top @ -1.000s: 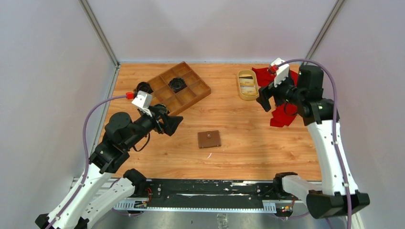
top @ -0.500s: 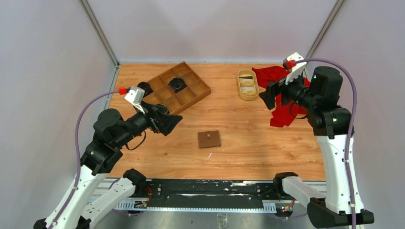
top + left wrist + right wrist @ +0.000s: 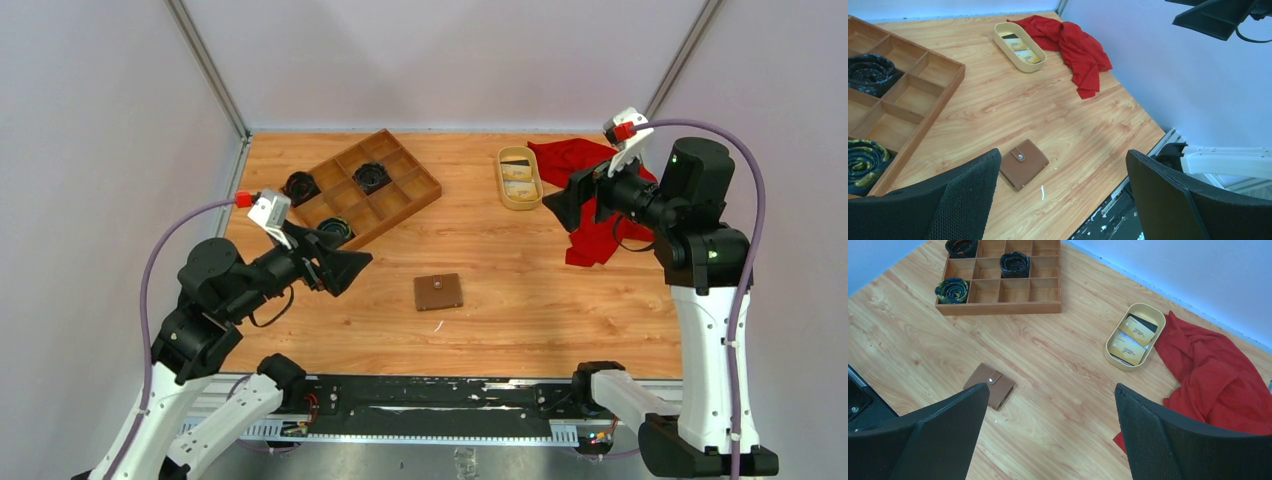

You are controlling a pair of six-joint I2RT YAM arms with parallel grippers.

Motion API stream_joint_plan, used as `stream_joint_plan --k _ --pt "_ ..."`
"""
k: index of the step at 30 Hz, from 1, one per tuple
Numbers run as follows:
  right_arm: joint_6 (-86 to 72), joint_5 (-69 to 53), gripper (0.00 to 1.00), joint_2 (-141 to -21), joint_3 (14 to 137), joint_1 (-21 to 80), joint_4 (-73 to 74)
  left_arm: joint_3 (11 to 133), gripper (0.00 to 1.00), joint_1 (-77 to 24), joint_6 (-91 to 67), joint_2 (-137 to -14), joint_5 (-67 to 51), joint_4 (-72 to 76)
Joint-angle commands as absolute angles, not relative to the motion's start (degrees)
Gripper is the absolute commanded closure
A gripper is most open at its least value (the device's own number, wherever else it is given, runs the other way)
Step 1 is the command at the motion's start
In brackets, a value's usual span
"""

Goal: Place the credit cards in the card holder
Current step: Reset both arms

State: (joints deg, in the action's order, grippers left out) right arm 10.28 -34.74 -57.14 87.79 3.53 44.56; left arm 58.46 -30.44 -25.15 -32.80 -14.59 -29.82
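Observation:
The card holder (image 3: 438,291) is a brown wallet lying shut, snap up, on the wooden table; it also shows in both wrist views (image 3: 1024,163) (image 3: 989,385). The credit cards (image 3: 519,178) (image 3: 1130,337) lie inside a yellow oval dish (image 3: 520,207) at the back right: two pale ones and a dark one. My left gripper (image 3: 347,267) (image 3: 1063,152) hangs open left of the wallet, clear of it. My right gripper (image 3: 567,203) (image 3: 1052,386) is open in the air, right of the dish. Neither holds anything.
A wooden compartment tray (image 3: 405,212) (image 3: 998,308) with dark rolled items (image 3: 372,177) sits at the back left. A red cloth (image 3: 595,245) (image 3: 1078,50) lies crumpled at the right, beside the dish and under my right arm.
My left arm has risen a little and shifted slightly to the left. My right arm has risen and shifted right, away from the dish. Both grippers remain open.

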Motion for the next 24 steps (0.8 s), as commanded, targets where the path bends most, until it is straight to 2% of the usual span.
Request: stream_joint_plan --k 1,18,24 --pt "9.16 -37.91 0.0 -56.34 88.13 1.49 45.75 58.33 0.0 -29.97 -25.39 -30.74 -15.36 -32.04" --pt "9.25 -41.59 0.0 -58.22 86.9 0.44 45.55 56.84 0.0 -29.97 -24.63 -27.61 -11.76 -36.0" --pt "8.53 -44.55 0.0 -58.77 85.85 -3.66 44.43 57.82 0.0 -29.97 -21.63 -29.74 -11.52 -35.8"
